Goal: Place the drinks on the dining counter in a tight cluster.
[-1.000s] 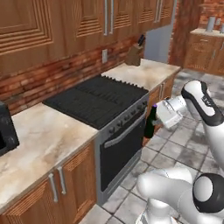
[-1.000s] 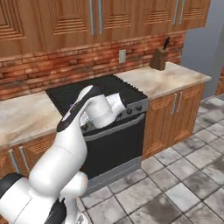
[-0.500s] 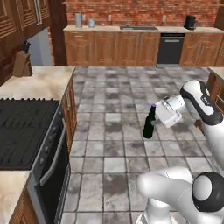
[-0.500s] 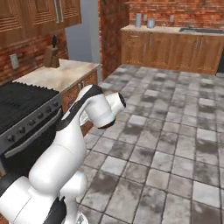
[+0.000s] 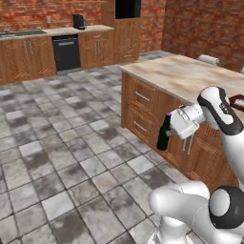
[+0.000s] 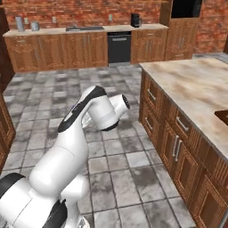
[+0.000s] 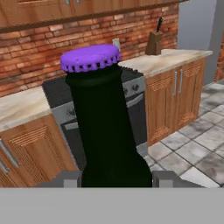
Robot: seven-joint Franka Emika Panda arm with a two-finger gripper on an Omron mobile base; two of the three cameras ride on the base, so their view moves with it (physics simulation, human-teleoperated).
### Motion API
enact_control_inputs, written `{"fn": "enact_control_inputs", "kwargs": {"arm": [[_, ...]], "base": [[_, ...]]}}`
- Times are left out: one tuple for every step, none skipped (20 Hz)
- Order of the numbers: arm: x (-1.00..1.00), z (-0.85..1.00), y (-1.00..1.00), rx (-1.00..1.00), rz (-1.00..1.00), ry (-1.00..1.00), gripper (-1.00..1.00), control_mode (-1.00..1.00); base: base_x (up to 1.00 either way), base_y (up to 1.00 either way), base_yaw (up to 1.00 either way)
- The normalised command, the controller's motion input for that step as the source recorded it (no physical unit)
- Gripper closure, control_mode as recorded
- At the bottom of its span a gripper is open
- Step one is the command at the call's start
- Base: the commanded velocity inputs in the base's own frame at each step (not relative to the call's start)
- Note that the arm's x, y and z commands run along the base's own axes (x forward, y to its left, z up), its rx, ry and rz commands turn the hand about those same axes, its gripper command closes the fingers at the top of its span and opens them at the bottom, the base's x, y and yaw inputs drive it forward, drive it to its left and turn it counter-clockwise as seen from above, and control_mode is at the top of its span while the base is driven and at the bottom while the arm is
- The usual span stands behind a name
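Gripper: gripper [image 5: 167, 135] is seen pinched on the small dark bottle [image 5: 163, 134], one finger on each side of its lower body, as the hand view shows at the bottom edge
Bottle position: small dark bottle is carried upright in the air above the tiled floor [image 5: 71, 157], in front of the counter's cabinets in the left base view; its purple cap [image 7: 90, 57] points up
Dining counter: dining counter [image 5: 186, 76] lies to the right, beige marble-patterned top on wooden drawers, with a red brick wall behind it; the top of a white stool is seen at its far end
Handling: bottle is judged rigid and smooth, probably glass, so slippery and breakable if dropped on tile; light enough for a two-finger hold
Where to hold: wide lower body is judged the right place, as it is now taken; the narrow neck would offer less surface and allow swinging
Task state: bottle is not yet on the counter; it hangs below the level of the countertop and must be raised before it can be set down
Risk: a knock of the bottle against the counter edge or drawers is judged possible
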Motion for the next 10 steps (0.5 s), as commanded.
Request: {"fn": "enact_control_inputs", "kwargs": {"arm": [[0.00, 0.00, 0.00, 0.00, 0.00, 0.00, 1.00, 1.00], [0.00, 0.00, 0.00, 0.00, 0.00, 0.00, 1.00, 1.00], [0.00, 0.00, 0.00, 0.00, 0.00, 0.00, 1.00, 1.00], [0.00, 0.00, 0.00, 0.00, 0.00, 0.00, 1.00, 1.00], [0.00, 0.00, 0.00, 0.00, 0.00, 0.00, 1.00, 1.00], [0.00, 0.00, 0.00, 0.00, 0.00, 0.00, 1.00, 1.00], [0.00, 0.00, 0.00, 0.00, 0.00, 0.00, 1.00, 1.00], [0.00, 0.00, 0.00, 0.00, 0.00, 0.00, 1.00, 1.00], [0.00, 0.00, 0.00, 0.00, 0.00, 0.00, 1.00, 1.00], [0.00, 0.00, 0.00, 0.00, 0.00, 0.00, 1.00, 1.00]], "base": [[-0.29, 0.14, -0.83], [-0.28, 0.09, -0.82], [-0.39, 0.07, -0.78], [-0.27, 0.12, -0.76], [-0.31, 0.09, -0.76], [-0.24, 0.07, -0.75], [-0.25, 0.00, -0.75], [-0.25, 0.00, -0.72], [-0.29, 0.04, -0.73], [-0.30, 0.09, -0.72]]}}
